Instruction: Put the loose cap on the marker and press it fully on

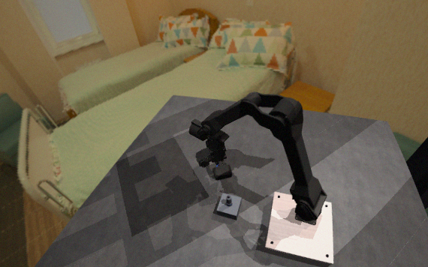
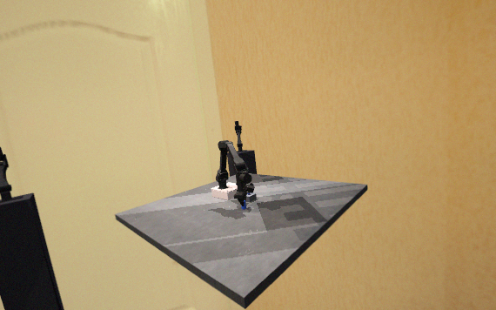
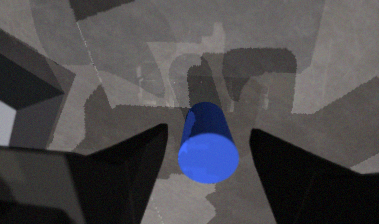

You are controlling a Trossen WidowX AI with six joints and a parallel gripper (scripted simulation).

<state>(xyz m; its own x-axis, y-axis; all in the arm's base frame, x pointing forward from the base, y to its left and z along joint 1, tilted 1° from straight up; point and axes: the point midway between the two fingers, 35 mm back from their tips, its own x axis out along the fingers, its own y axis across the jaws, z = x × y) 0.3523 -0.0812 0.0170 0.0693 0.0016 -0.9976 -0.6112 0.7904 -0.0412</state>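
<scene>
End effector (image 3: 208,150) partly open, gripping nothing, its fingers straddling the blue cap (image 3: 208,147) with gaps both sides; cap upright on table (image 1: 352,169), beyond the holder block (image 1: 227,207) with marker (image 1: 227,199).

Behind your grey patchwork table (image 1: 352,180) you see two green-covered beds (image 1: 172,86) with triangle-patterned pillows (image 1: 256,46), a white-framed window (image 1: 61,22), and ochre plaster walls (image 2: 365,87).

Arm bent low, pincer (image 3: 208,145) open
</scene>
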